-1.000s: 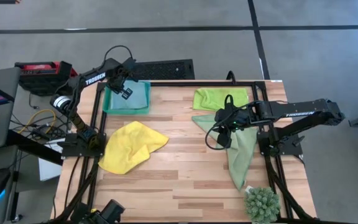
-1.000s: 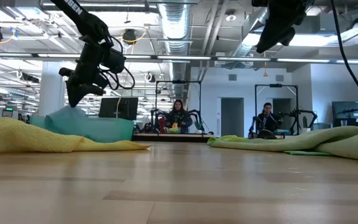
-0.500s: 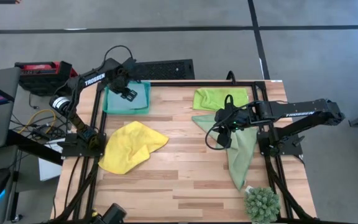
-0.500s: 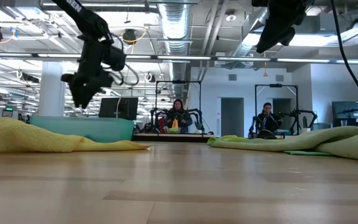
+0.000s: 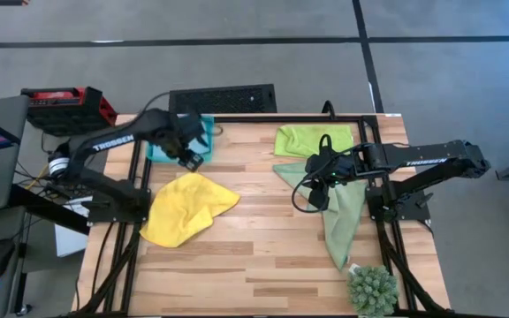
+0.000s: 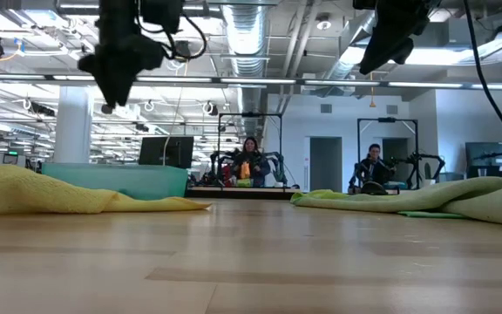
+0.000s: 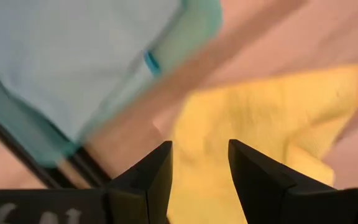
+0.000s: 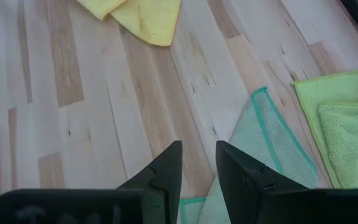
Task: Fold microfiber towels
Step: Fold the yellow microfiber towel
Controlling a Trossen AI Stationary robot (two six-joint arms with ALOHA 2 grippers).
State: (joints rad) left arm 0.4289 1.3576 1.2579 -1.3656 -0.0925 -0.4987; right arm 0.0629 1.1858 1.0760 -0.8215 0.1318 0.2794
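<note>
Overhead and low views of a pale wooden-plank bench [image 5: 263, 247] carrying four soft square cloths. The crumpled yellow microfiber towel [image 5: 184, 208] lies at centre left of the overhead frame. The light blue microfiber towel [image 7: 61, 56] rests inside the rigid teal-green rectangular tray [image 5: 159, 152] at upper left; in the left wrist view it fills that tray. The lime green microfiber towel [image 5: 312, 140], partly doubled over, sits at upper centre right. The sage green microfiber towel [image 5: 338, 212] trails from there toward the lower right, ending near the small spiky green plant [image 5: 371, 290].

The left pincer [image 5: 191, 159] hangs above the bench between the tray's lower right corner and the yellow towel, its fingers [image 7: 148, 177] apart and holding nothing. The right pincer [image 5: 318, 196] hovers over the upper left part of the sage green towel, likewise parted and empty, as the right wrist view shows.

Handling, as judged: all four cloths look light, limp and non-fragile; they will drape and bunch rather than hold shape, and probably drag a little on the wood. A corner or hemmed edge is the best place to pinch. The yellow towel's free corner [image 8: 160, 37], pointing toward the frame centre, looks reachable for the left pincer; the sage towel's darker-bound corner [image 8: 260, 93] suits the right.
</note>
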